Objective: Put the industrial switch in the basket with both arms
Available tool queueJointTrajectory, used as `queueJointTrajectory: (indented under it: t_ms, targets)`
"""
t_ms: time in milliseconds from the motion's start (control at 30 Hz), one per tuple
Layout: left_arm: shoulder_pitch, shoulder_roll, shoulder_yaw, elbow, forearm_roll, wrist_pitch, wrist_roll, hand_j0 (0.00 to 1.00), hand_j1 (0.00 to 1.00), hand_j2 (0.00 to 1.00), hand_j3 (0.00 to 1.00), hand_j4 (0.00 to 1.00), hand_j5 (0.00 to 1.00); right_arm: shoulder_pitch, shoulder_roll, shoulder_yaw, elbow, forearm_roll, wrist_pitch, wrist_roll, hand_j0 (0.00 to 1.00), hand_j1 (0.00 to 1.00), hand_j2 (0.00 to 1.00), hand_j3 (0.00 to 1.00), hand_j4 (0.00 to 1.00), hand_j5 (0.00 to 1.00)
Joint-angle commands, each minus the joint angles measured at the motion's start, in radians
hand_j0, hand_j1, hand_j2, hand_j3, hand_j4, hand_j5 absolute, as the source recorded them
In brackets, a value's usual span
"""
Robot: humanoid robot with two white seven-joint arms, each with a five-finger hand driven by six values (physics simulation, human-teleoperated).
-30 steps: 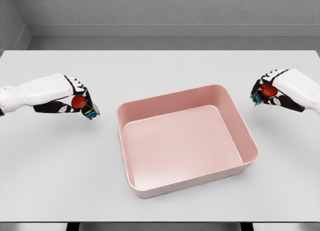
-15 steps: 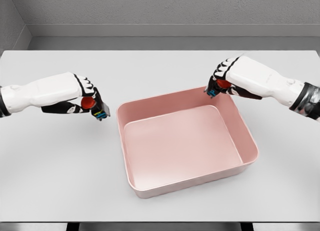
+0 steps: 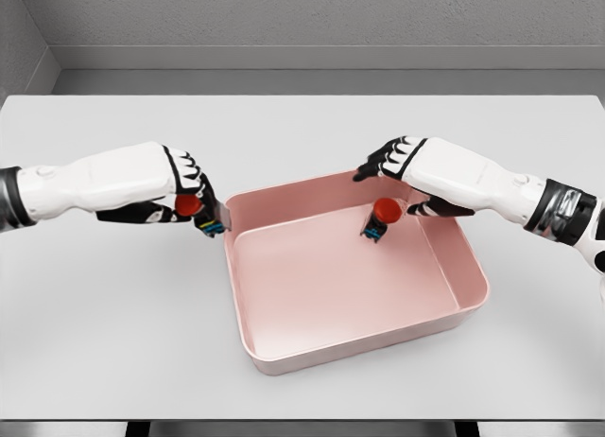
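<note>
A pink basket (image 3: 364, 346) sits in the middle of the white table (image 3: 104, 314). My left hand (image 3: 191, 195) is shut on an industrial switch with a red button (image 3: 193, 207), held just outside the basket's left rim near its far corner. My right hand (image 3: 401, 180) hovers over the basket's far right part with fingers spread. A second red-button switch (image 3: 381, 218) is just below that hand, inside the basket's outline and free of the fingers. Whether it rests on the basket floor or is in the air I cannot tell.
The table's far edge is separated by a strip of grey floor from a grey wall. Its front edge runs along the bottom of the view.
The right hand moved left over the basket and opened, letting its switch go into the basket. The left hand carried its switch rightward to the basket's left rim.
</note>
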Motion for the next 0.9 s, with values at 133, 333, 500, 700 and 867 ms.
queueJointTrajectory:
  t_ms: [133,333,500,700,867]
  targets:
    - [-0.012,-0.022,-0.004,-0.024,0.007,0.002,0.001,0.50,0.50,0.50,0.50,0.50,0.50,0.000,-0.008,-0.014,-0.005,-0.007,0.003,-0.001,1.00,1.00,1.00,1.00,1.00,1.00]
    - [-0.034,-0.070,-0.009,-0.024,0.003,0.002,-0.001,0.50,0.50,0.50,0.50,0.50,0.50,0.086,-0.011,-0.193,-0.004,-0.007,0.003,-0.001,1.00,1.00,1.00,1.00,1.00,1.00]
    - [-0.051,-0.124,-0.024,-0.024,-0.003,0.002,-0.018,0.50,0.50,0.50,0.50,0.50,0.50,0.126,-0.036,-0.340,-0.002,-0.009,0.003,-0.001,1.00,1.00,1.00,1.00,1.00,1.00]
    - [-0.089,-0.188,-0.068,-0.024,-0.006,0.002,-0.053,0.50,0.50,0.50,0.50,0.50,0.50,0.137,-0.036,-0.353,-0.002,-0.010,0.003,-0.001,1.00,1.00,1.00,1.00,1.00,1.00]
    - [-0.114,-0.220,-0.092,-0.024,-0.009,0.002,-0.055,0.54,0.54,0.54,0.54,0.54,0.54,0.144,-0.030,-0.345,-0.002,-0.010,0.003,-0.001,1.00,1.00,1.00,1.00,1.00,1.00]
